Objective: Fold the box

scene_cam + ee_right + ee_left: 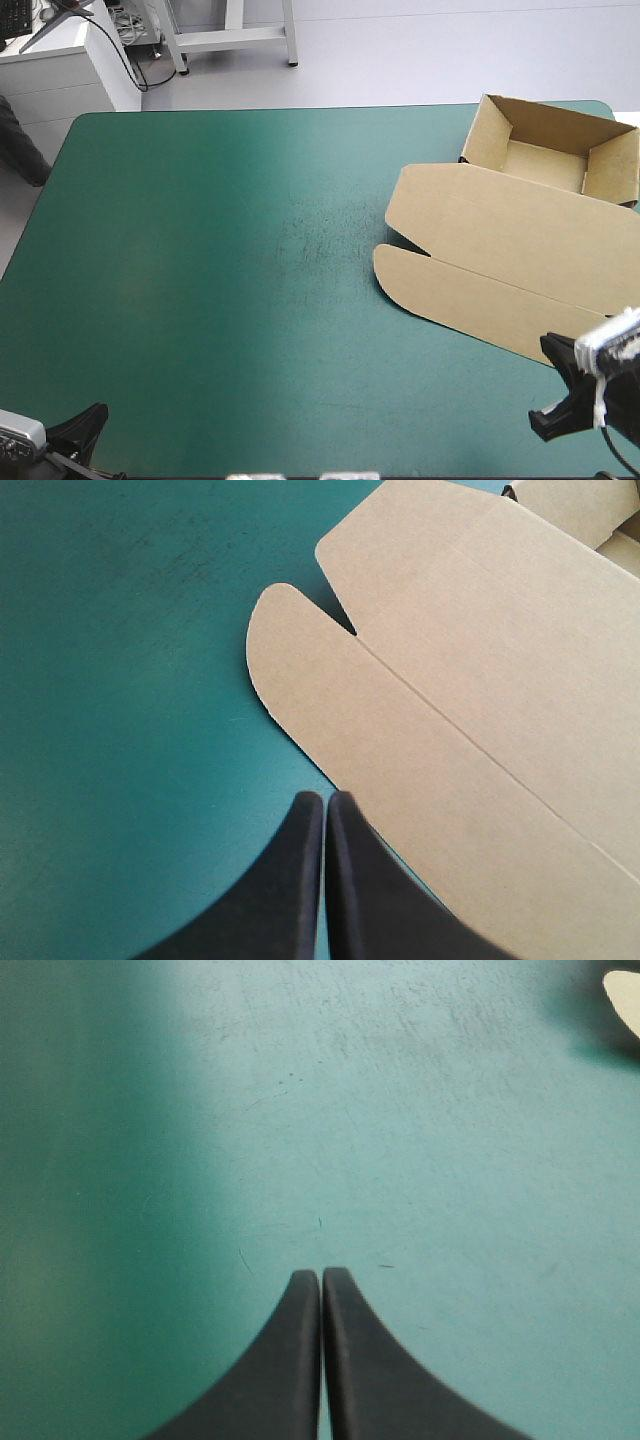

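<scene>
Though pressed together on nothing, black-fingered right hand (322, 798) just beside rounded flat lid (300, 670) of brown board box (505, 235); left hand (320, 1275) likewise, well apart, over scuffed teal-green surface (250, 290).

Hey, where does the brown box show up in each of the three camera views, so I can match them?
High view: the box sits at the far right of the table, tray farthest, lid flat nearer.
Left wrist view: only a pale sliver, probably its flap, far ahead of the left gripper, off to one side.
Right wrist view: the lid lies just ahead of the right gripper.
Shared landmark: the lid's rounded flap.
</scene>
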Robot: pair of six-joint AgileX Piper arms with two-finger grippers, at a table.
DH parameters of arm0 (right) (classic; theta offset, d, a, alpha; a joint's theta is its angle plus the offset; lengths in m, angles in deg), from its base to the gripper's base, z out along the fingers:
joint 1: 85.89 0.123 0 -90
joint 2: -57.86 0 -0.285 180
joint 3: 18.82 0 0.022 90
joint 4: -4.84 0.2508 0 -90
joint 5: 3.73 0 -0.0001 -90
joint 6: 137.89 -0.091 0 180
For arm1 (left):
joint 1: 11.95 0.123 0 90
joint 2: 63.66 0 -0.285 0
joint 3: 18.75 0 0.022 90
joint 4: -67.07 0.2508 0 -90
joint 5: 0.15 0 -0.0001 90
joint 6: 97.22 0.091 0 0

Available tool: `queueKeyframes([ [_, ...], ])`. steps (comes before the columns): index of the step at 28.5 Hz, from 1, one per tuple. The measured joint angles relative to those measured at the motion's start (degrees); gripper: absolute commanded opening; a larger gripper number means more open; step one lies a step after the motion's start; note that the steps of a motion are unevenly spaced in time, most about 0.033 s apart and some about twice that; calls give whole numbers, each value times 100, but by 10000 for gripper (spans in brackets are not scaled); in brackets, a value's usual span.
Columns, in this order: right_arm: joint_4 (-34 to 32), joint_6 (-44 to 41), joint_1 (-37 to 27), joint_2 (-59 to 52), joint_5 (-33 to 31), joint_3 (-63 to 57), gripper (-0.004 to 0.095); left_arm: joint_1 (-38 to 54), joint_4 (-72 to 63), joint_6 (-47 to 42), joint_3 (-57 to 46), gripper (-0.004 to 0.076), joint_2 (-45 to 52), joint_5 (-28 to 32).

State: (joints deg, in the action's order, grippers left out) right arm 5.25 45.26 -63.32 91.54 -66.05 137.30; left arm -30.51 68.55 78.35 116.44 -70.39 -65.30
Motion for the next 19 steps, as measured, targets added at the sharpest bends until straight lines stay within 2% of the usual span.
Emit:
queueKeyframes([
  [7, -42, -346, 0, -1651, 867, -1852, -4, 0, -599, 444, -75, -8, 0, 464],
  [12, -42, -498, 0, -2035, 1109, -2607, -4, 0, -876, 529, -349, -8, 0, 541],
  [19, -42, -539, 0, -2112, 1456, -2781, -4, 0, -925, 571, -357, -8, 0, 550],
])
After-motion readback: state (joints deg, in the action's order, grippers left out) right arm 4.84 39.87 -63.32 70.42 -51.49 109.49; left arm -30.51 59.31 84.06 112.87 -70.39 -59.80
